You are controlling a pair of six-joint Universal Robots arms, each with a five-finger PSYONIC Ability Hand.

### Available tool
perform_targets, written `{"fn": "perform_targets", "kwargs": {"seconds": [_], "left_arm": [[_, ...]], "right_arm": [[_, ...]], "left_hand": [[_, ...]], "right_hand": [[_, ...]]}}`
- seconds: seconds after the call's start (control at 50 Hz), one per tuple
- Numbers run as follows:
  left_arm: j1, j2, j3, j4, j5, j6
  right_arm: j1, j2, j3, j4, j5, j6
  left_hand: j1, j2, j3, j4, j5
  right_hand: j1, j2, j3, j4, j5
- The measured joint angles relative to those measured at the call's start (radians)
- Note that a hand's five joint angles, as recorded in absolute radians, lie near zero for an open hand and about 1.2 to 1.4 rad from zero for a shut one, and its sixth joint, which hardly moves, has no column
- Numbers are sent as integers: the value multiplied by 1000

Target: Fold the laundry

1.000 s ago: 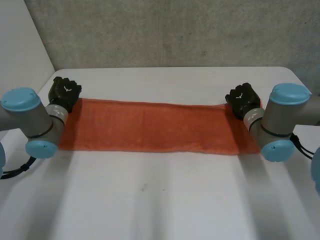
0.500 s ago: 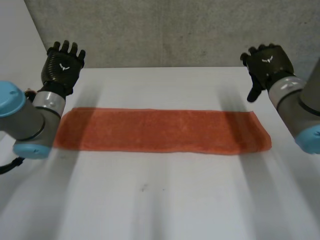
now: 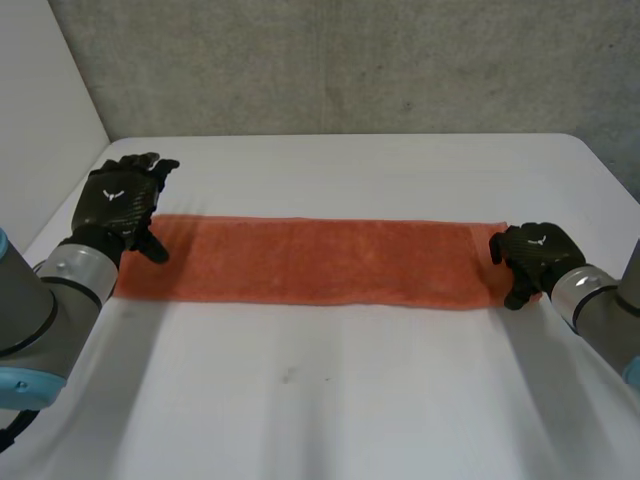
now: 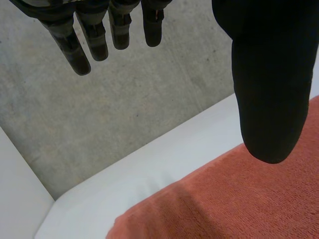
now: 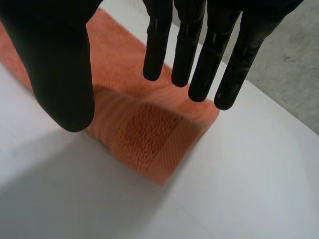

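While the towel [image 3: 310, 260] lies flat, left robot hand [image 3: 118, 200] and right robot hand [image 3: 532, 256] are splayed, empty.

Surface [image 3: 330, 410]: white, matte, far corners rounded; one small dark speck [image 3: 288, 376] near the middle front. Behind the far edge stands a grey concrete wall [image 3: 350, 60], mottled and pitted. A plain white panel [image 3: 40, 100] meets the wall at the left. Light is diffuse, with soft, broad shadows on the surface.
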Motion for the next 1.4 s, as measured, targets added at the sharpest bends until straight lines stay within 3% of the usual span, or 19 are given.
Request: {"fn": "perform_targets", "kwargs": {"seconds": [0.18, 0.28, 0.38, 0.5, 0.68, 0.76, 0.86, 0.94, 1.0, 1.02, 1.04, 1.18, 1.24, 1.28, 1.34, 1.4], "left_arm": [[3, -5, 0, 5, 2, 7], [3, -5, -4, 7, 3, 8], [3, -3, -9, 9, 3, 8], [3, 0, -14, 10, 2, 8], [1, 8, -21, 9, 2, 8], [0, 13, -23, 8, 2, 8], [-1, 15, -23, 8, 1, 8], [0, 16, -22, 8, -1, 8], [1, 17, -23, 8, -2, 8], [1, 17, -23, 8, -2, 8], [1, 18, -23, 8, -2, 8], [-2, 21, -24, 7, -1, 8], [-9, 21, -24, 7, 1, 8], [-17, 21, -24, 7, 1, 8], [-29, 22, -18, 7, 2, 8], [-48, 22, -3, 8, 4, 6]], "right_arm": [[-3, 74, -29, -14, 11, -68], [-22, 102, -64, -11, 26, -81], [-64, 105, -91, -9, 75, -83], [-182, 71, -138, -3, 203, -133], [-292, 36, -206, 3, 242, -263], [-233, 14, -246, 1, 234, -261], [-35, -18, -309, -7, 194, -220], [187, -5, -369, -18, 114, -196], [355, 40, -401, -45, 37, -194], [355, 40, -401, -45, 37, -194], [455, 81, -413, -72, -6, -196], [645, 232, -435, -131, -56, -213], [677, 290, -442, -127, -35, -230], [687, 315, -449, -115, 6, -243], [686, 298, -452, -101, 76, -241], [676, 236, -442, -93, 140, -205]], "left_hand": [[0, 0, 0, 0, 0], [0, 0, 0, 0, 0], [0, 0, 0, 0, 0], [0, 0, 0, 0, 0], [0, 0, 0, 0, 0], [0, 0, 0, 0, 0], [0, 0, 0, 0, 0], [0, 0, 0, 0, 0], [0, 0, 0, 0, 0], [0, 0, 0, 0, 0], [0, 0, 0, 0, 0], [0, 0, 0, 0, 0], [0, 0, 0, 0, 0], [0, 0, 0, 0, 0], [0, 0, 0, 0, 0], [0, 0, 0, 0, 0]], "right_hand": [[42, 50, 50, 49, 46], [400, 513, 496, 508, 504], [405, 531, 522, 540, 516], [412, 531, 522, 540, 517], [412, 531, 533, 540, 530], [412, 531, 535, 543, 530], [417, 531, 547, 544, 531], [417, 531, 547, 544, 533], [417, 531, 547, 544, 534], [417, 531, 547, 544, 534], [417, 531, 547, 544, 535], [417, 531, 545, 543, 537], [305, 413, 426, 423, 428], [-194, -148, -108, -113, -98], [-341, -401, -394, -392, -359], [-352, -430, -437, -418, -384]]}}
